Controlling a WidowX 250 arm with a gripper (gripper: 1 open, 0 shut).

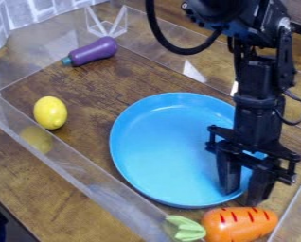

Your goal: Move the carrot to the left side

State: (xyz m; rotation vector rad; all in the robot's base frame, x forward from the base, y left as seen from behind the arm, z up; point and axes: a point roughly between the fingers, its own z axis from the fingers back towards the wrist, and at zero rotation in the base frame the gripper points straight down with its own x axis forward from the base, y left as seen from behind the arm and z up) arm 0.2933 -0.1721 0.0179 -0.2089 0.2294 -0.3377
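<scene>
In the single camera view, we judge the grasp not yet made: our gripper (247, 185) hangs just behind the carrot (237, 224), jaws parted and holding nothing. The carrot lies off the plate (160, 142), at its near right edge. Next we must lower onto it, close, then carry left. The carrot's underside is cut off by the frame.

free: bare worktop (109, 85) between lemon (49, 112) and eggplant (91, 51) | blocking: blue plate (160, 151) centre-right, clear walls (64, 156)
</scene>
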